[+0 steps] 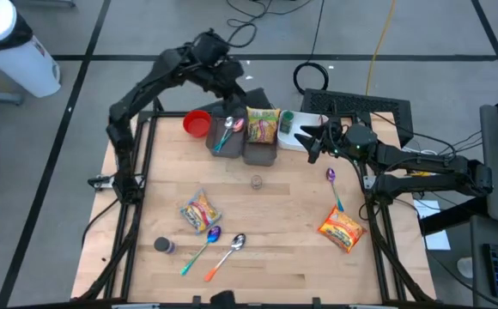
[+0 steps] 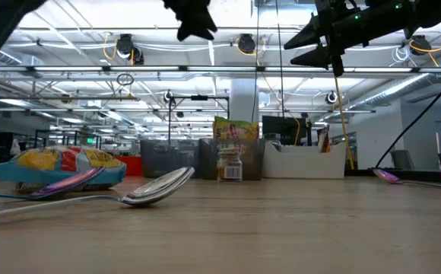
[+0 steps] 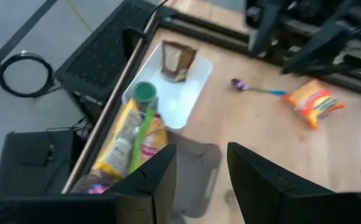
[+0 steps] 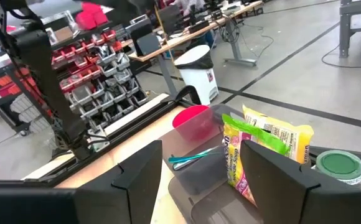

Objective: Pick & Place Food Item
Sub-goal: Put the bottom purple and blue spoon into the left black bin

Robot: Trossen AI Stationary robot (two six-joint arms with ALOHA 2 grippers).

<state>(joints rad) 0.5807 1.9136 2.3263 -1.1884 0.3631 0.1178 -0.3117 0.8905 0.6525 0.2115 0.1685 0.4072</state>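
Hovering over the far bins, my left gripper (image 1: pixel 229 101) and right gripper (image 1: pixel 307 137) both gape, empty; snack packets stand binned, while two food packets (image 1: pixel 201 210) (image 1: pixel 342 229) wait on the bench (image 1: pixel 275 257).
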